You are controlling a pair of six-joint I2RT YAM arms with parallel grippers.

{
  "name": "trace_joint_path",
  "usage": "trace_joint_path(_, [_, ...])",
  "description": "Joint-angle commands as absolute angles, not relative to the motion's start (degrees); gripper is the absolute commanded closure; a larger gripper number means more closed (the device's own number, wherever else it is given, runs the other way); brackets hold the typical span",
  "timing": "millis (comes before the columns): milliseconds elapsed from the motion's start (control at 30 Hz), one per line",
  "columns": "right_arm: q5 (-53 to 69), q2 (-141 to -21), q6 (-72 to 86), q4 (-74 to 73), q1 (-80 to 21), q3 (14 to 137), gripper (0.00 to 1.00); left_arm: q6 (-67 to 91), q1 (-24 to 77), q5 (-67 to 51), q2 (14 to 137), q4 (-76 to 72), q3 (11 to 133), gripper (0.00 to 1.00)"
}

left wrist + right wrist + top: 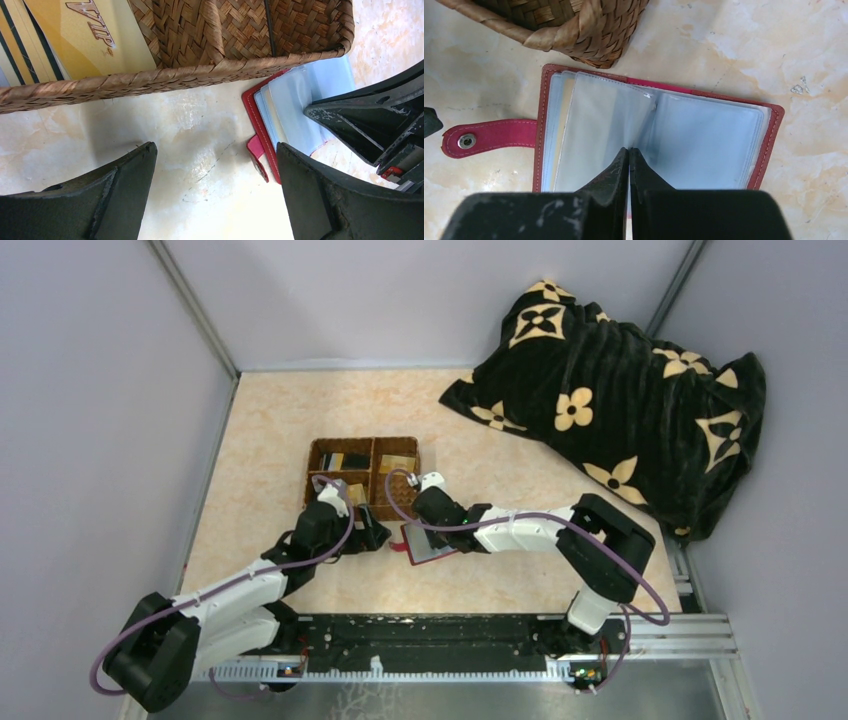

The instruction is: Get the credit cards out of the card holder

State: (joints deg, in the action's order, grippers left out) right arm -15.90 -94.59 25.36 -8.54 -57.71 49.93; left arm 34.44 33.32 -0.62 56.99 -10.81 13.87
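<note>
I see right pincer (629, 150) pressed together on open card holder (704, 135); left pincer (215, 147) spread over bench (75, 130) by basket (225, 35).

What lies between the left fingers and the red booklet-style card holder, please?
Only bare cream marbled tabletop separates the left fingers from the red booklet-style card holder; the left wrist view shows it.

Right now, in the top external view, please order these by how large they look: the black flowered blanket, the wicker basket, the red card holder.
1. black flowered blanket, by far the largest
2. wicker basket
3. red card holder, partly covered from above, yet clearly the smallest
</note>
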Motion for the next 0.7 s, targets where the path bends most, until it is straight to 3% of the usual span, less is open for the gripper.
trace_joint_path(0, [-16.1, -95.2, 27.3, -9.1, -58.5, 50.0, 1.0, 34.2, 33.1, -1.8, 56.7, -12.9, 12.8, 0.06])
trace_joint_path(33, [-16.1, -95.2, 27.6, -9.1, -58.4, 49.9, 1.0, 34.3, 33.0, -2.0, 56.7, -13.0, 12.8, 0.06])
trace_joint_path(67, [-16.0, -94.3, 27.7, -8.9, -58.4, 49.8, 0.92, 34.3, 33.0, -2.2, 56.5, -13.1, 12.9, 0.06])
trace_joint_path(133, [-15.5, -92.5, 27.7, -8.6, -58.5, 49.7, 0.63, 34.2, 33.0, -2.4, 56.3, -13.1, 13.0, 0.05])
trace_joint_path(233, [-14.6, -91.4, 27.0, -8.1, -58.5, 49.9, 0.44, 34.0, 33.0, -2.4, 56.3, -13.1, 13.1, 0.06])
trace_joint_path(400, [-17.2, -92.9, 25.9, -11.7, -60.4, 53.2, 0.33, 34.2, 33.0, -3.3, 56.7, -13.4, 12.9, 0.06])
trace_joint_path(667, [-18.1, -96.2, 27.1, -12.1, -62.1, 54.6, 0.31, 34.3, 33.0, -3.1, 55.1, -13.0, 12.0, 0.06])
